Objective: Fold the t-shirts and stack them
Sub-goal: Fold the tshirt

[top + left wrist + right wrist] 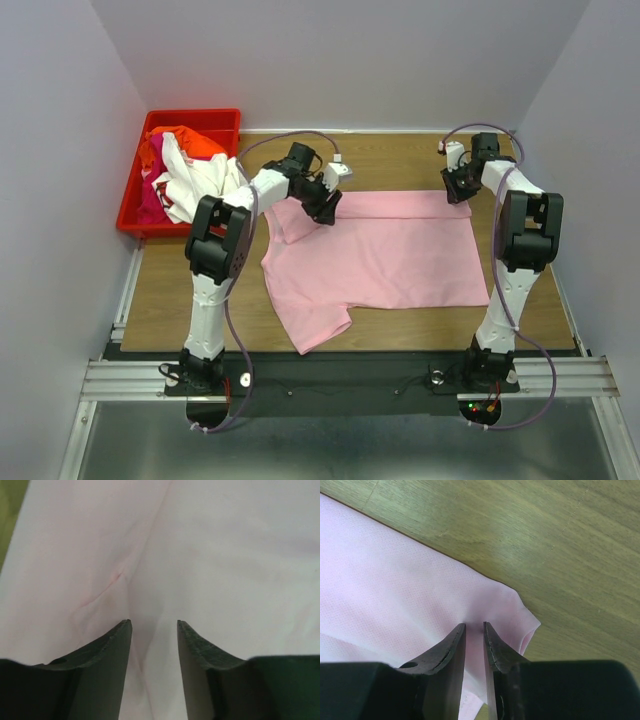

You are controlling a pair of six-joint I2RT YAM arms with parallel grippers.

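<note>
A light pink t-shirt (385, 255) lies spread on the wooden table (170, 290), its hem to the right and one sleeve at the near left. My left gripper (323, 206) is down on its far left part, at the shoulder. In the left wrist view (154, 625) the jaws stand a little apart with a ridge of pink cloth (150, 645) between them. My right gripper (459, 190) is at the far right corner. In the right wrist view (474, 626) the jaws are a little apart, not yet pinching that pink corner (492, 600).
A red plastic bin (215, 120) at the far left holds a heap of white, orange-red and magenta shirts (185, 175). Grey walls close in the table on three sides. Bare wood (555, 540) shows beyond the shirt's far edge.
</note>
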